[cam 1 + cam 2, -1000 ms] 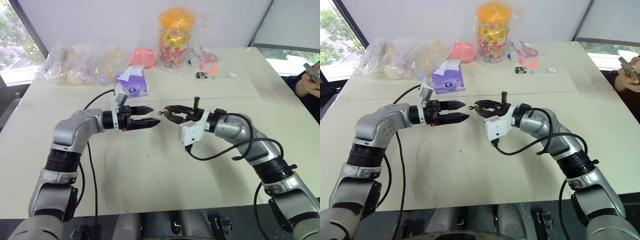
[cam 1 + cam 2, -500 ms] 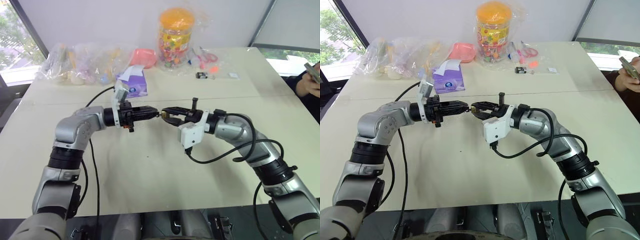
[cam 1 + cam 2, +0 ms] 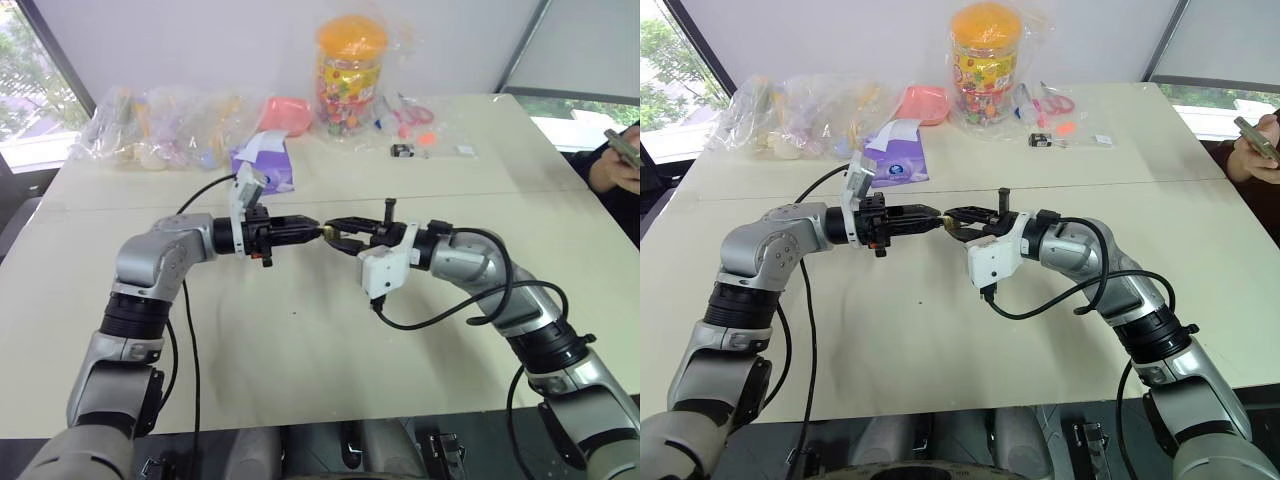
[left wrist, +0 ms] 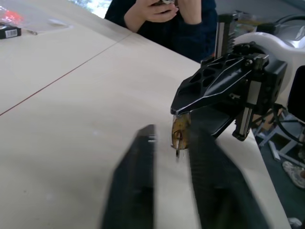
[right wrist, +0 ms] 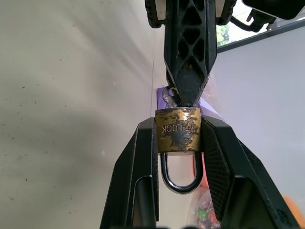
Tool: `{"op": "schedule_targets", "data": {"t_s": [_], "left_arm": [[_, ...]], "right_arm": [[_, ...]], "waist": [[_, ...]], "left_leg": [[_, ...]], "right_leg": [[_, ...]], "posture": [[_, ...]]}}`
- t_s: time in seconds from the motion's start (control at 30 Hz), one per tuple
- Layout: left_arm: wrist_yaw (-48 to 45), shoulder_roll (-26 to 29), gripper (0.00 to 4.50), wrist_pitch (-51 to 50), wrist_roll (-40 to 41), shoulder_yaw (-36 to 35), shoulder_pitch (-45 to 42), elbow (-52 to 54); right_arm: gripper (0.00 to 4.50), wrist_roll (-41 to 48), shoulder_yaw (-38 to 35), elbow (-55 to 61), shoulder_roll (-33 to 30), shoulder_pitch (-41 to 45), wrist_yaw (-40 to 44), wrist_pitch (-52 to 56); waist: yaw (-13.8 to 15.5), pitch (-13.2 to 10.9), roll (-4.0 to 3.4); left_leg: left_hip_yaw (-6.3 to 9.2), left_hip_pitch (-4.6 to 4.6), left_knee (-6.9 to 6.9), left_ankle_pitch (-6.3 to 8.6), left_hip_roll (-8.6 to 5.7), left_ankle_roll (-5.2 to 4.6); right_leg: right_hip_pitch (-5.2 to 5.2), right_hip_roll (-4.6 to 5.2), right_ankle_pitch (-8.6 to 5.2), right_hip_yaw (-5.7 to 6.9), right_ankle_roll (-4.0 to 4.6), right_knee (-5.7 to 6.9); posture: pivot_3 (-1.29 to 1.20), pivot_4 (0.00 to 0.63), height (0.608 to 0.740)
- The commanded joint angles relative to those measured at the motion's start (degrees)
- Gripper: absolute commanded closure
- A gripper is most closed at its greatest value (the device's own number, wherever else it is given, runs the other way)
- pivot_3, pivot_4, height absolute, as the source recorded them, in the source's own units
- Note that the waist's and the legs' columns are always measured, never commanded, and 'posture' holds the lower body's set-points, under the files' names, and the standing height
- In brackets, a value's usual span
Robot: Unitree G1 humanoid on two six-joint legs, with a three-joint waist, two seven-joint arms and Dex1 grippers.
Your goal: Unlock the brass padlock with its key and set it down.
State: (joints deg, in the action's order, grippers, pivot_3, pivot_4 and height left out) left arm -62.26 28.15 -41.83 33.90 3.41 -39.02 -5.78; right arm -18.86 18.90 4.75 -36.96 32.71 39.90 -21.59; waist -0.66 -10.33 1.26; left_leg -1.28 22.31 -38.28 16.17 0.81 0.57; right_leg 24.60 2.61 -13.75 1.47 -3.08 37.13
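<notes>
- Right gripper (image 5: 178, 138) is clamped on the brass padlock (image 5: 178, 130); the right wrist view shows both black fingers (image 5: 138, 162) pressed against the lock's sides, with the silver shackle hanging down between them toward the camera.
- In the head views the padlock sits mid-frame, held in the air above the table (image 3: 300, 370), right where the two grippers' tips meet.
- Left gripper (image 3: 310, 229) comes in level from frame left, its tip right at the padlock's far end.
- In the left wrist view the left gripper's two fingers (image 4: 138, 181) stand slightly apart, with the lock just beyond their tips.
- A small silvery ring, likely the key (image 5: 168, 95), sits at the lock's far end beside the left fingertip; we cannot tell whether the left gripper is pinching it.
- Whether the shackle is unlocked we cannot tell; it looks seated in the body.
- Upper centre of the frame: orange-lidded candy jar (image 3: 349, 70).
- Upper left: clear plastic bags (image 3: 160, 125), a purple packet (image 3: 268, 165) and a pink dish (image 3: 285, 112).
- Small black-and-white item (image 3: 403, 151) lies on the table right of the jar.
- A person's hand with a phone (image 3: 622, 148) is at the right edge.
</notes>
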Motion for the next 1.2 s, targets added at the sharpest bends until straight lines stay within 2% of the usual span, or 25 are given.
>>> {"op": "schedule_targets", "data": {"t_s": [0.03,0.4,0.5,0.57,0.9,1.2], "left_arm": [[-0.55,0.34,2.72,0.73,-0.01,-0.29,0.04,1.94],[-0.98,-0.09,2.72,1.29,-0.31,-0.10,0.78,1.09],[-0.90,-0.44,3.51,1.64,-0.36,-0.32,0.63,0.87],[-1.03,-0.53,4.41,1.90,-0.61,-0.28,0.56,0.77],[-1.47,-0.35,4.46,5.10,-2.59,0.67,0.90,2.17],[-2.43,0.64,4.46,2.14,0.50,-1.48,1.60,2.89]], "right_arm": [[3.79,1.43,-2.06,3.15,0.27,0.39,0.13,0.14],[3.79,1.59,-2.27,3.77,0.40,0.55,0.32,0.76],[3.79,1.65,-2.25,3.78,0.38,0.58,0.35,0.90],[3.79,1.63,-2.23,3.78,0.35,0.60,0.44,0.94],[3.79,2.88,-2.38,4.54,0.50,-0.03,2.01,1.60],[3.79,4.87,-2.15,4.22,-0.18,-0.94,4.57,0.95]], "waist": [[0.00,0.00,0.00],[0.01,0.00,0.00],[0.01,0.00,0.00],[0.02,0.00,0.00],[0.02,0.00,0.00],[0.02,0.00,0.00]], "left_leg": [[0.00,0.00,0.00,0.00,0.00,0.00],[0.00,0.00,0.00,0.00,0.00,0.00],[0.00,0.00,0.00,0.00,0.00,0.00],[-0.01,0.00,0.00,0.00,0.00,0.00],[0.00,0.00,0.00,0.00,0.00,0.00],[0.00,0.00,0.00,0.00,0.00,0.00]], "right_leg": [[0.00,0.00,0.00,0.00,0.00,0.00],[0.00,0.00,0.00,0.00,0.00,0.00],[0.00,0.00,0.00,0.01,0.00,0.00],[0.00,0.00,0.00,0.01,0.00,0.00],[0.00,0.00,0.00,0.00,0.00,0.00],[0.00,0.00,0.00,0.00,0.00,0.01]], "posture": [[0.00,0.150,0.737],[0.00,0.150,0.737],[0.00,0.150,0.737],[0.00,0.150,0.737],[0.00,0.150,0.737],[0.00,0.150,0.737]]}}
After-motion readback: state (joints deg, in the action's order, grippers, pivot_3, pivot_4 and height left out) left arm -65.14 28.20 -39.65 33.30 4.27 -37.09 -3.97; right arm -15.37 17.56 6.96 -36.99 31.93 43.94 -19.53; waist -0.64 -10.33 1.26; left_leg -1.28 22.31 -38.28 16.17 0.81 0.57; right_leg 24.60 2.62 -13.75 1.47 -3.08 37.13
